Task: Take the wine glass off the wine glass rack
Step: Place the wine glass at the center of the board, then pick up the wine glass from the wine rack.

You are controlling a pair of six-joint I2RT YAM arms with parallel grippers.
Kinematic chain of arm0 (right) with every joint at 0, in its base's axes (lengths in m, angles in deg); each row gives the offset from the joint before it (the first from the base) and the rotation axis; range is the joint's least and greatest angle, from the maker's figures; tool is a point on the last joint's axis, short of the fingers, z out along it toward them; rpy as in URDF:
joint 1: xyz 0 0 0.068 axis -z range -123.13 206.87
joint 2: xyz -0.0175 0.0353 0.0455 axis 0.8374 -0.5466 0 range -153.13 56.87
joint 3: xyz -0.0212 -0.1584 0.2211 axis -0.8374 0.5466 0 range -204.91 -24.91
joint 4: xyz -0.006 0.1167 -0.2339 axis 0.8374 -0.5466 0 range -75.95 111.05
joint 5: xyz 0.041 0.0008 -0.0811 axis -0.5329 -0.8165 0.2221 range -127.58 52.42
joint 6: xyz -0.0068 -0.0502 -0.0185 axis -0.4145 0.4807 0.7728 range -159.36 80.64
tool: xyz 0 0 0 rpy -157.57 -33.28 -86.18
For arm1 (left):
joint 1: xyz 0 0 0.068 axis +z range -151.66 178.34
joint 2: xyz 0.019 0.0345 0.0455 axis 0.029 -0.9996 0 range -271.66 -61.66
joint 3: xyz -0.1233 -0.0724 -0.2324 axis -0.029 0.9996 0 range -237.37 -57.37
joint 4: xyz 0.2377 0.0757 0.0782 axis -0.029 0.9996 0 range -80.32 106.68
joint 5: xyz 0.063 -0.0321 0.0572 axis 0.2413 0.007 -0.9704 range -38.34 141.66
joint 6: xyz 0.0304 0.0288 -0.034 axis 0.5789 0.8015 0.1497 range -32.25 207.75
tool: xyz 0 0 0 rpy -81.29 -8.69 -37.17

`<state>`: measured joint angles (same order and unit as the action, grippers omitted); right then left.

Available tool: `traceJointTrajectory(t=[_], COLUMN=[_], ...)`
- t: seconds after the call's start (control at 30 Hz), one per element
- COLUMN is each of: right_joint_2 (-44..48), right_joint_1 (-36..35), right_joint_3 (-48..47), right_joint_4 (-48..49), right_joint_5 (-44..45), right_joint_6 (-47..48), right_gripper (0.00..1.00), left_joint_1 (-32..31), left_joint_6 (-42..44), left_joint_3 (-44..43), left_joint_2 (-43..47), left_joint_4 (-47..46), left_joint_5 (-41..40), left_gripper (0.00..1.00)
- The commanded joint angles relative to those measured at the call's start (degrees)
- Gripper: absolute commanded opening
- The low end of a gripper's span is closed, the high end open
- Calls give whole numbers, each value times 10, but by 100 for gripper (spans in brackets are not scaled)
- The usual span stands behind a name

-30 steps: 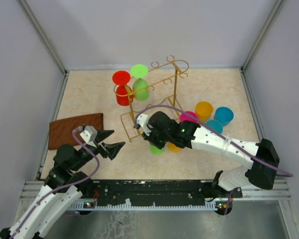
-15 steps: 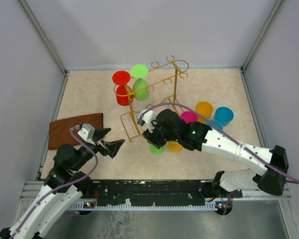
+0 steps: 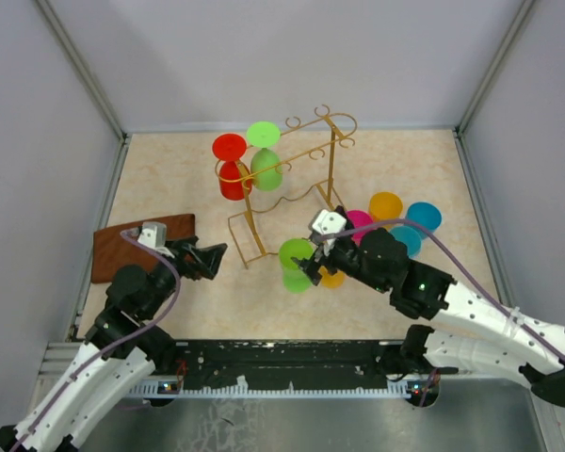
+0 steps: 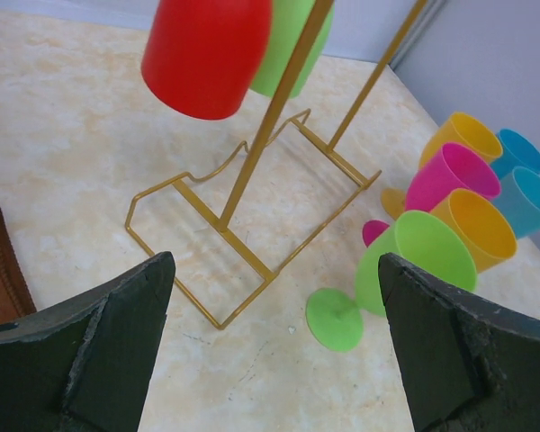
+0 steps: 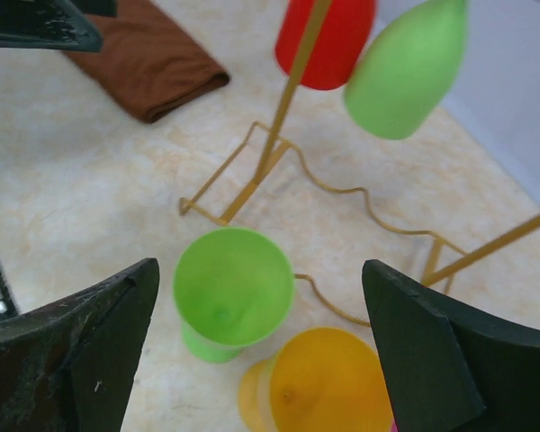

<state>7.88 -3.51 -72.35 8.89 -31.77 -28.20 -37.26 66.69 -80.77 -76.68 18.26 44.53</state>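
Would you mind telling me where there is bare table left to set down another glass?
The table is bare at the far left, between the brown cloth and the hanging red glass, and along the back wall behind the rack. Right of the rack it is crowded with standing glasses.

Beige marbled tabletop (image 3: 169,179) carried the gold wine glass rack (image 3: 332,169) near its centre and a brown cloth (image 3: 141,243) at its left edge. Just right of the rack's base stood a close cluster of upright glasses: a green wine glass (image 3: 297,256) nearest the arms, an orange glass (image 5: 319,382) beside it, then a pink glass (image 3: 360,222), a yellow glass (image 3: 385,206) and two blue glasses (image 3: 422,217).
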Motion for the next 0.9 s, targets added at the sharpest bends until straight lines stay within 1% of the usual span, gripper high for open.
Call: traceJointTrajectory(t=[0.0, 0.07, 0.2, 0.37, 0.43, 0.47, 0.53, 0.57, 0.63, 0.73, 0.8, 0.87], right_joint_2=[61, 82, 121, 133, 134, 132, 122, 115, 102, 103, 109, 116], right_joint_1=[-4, -4, -4, -3, 0, 4, 27, 41, 63, 87, 100, 107], right_joint_3=[51, 72, 114, 111, 105, 92, 39, 14, -25, -39, -38, -28], right_joint_4=[150, 190, 269, 273, 262, 232, 125, 84, 34, 6, 7, 27], right_joint_5=[131, 185, 283, 362, 382, 386, 354, 343, 339, 320, 302, 312], right_joint_6=[56, 79, 126, 142, 128, 100, 11, -18, -61, -87, -97, -100], right_gripper=[96, 99, 99, 99, 99, 99, 99, 99, 99, 99, 99, 99], left_joint_1=[1, 1, 2, 2, 2, 2, 3, 3, 4, 12, 30, 65], left_joint_6=[-40, -39, -28, -24, -19, -16, -20, -26, -36, -25, -26, -24], left_joint_3=[-60, -86, -137, -188, -214, -227, -254, -270, -299, -323, -351, -393], left_joint_2=[-37, -61, -108, -161, -183, -195, -225, -241, -263, -278, -299, -334], left_joint_4=[13, 32, 48, 31, 27, 27, 39, 51, 75, 68, 88, 119], left_joint_5=[-79, -97, -107, -94, -94, -95, -93, -94, -94, -89, -79, -33], left_gripper=[100, 100, 100, 99, 99, 99, 99, 99, 99, 99, 100, 100])
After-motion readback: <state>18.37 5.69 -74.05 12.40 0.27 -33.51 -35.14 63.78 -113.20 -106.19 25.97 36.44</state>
